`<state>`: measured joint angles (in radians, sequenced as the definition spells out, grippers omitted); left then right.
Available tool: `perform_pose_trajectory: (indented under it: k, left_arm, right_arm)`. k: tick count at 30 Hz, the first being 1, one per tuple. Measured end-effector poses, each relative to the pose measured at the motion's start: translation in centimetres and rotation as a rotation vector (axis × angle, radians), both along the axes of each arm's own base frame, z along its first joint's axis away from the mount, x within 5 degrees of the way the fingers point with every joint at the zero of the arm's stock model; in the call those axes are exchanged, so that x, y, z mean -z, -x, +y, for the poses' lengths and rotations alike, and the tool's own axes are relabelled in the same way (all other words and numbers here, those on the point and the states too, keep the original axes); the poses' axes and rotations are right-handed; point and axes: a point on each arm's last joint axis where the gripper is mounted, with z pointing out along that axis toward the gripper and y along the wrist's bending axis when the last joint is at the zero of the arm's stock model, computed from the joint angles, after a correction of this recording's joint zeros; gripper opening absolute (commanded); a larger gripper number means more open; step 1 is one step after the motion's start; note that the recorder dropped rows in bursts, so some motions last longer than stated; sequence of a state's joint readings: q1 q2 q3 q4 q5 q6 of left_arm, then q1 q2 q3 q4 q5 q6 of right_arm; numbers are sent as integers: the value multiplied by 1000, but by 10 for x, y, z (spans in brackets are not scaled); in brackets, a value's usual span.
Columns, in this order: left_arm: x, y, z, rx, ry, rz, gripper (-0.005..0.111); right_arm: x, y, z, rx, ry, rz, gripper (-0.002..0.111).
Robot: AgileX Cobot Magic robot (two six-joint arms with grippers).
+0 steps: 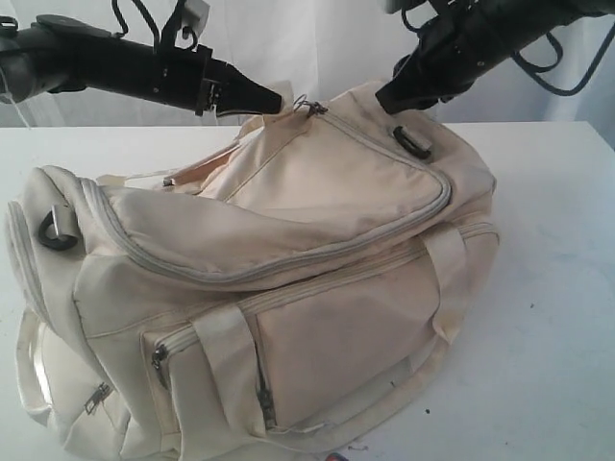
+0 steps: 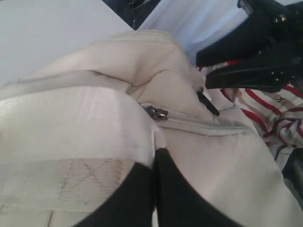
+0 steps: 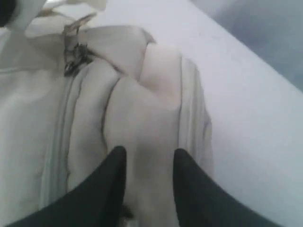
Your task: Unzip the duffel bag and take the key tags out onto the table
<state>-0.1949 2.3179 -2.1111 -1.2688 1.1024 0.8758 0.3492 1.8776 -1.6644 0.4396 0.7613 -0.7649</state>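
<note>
Left wrist view: left gripper [image 2: 154,160], clamped on bag [image 2: 94,118] fabric, sits nearest the zipper pull [image 2: 157,113]; right gripper [image 3: 149,153] spread, farther off.

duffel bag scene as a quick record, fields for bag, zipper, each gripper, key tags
bag: duffel bag lying on the table
main zipper: looks closed, zipper pull at its far end
left gripper: shut, pinching bag fabric beside the pull
right gripper: fingers open above the bag, empty
key tags: not visible
</note>
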Motion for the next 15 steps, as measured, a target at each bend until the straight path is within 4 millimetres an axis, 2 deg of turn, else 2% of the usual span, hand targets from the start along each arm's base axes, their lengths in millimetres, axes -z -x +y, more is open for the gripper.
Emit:
perform_pose_trajectory:
  k: [4, 8, 15]
  left_arm:
    - [-2, 0, -1, 10, 20, -30, 0]
    - [-3, 0, -1, 14, 29, -52, 0]
    - [-4, 0, 0, 14, 40, -55, 0]
  right_arm:
    - [-9, -9, 6, -14, -18, -172, 42]
    - [-13, -10, 22, -54, 3, -309, 42]
    - [17, -5, 62, -162, 35, -300, 42]
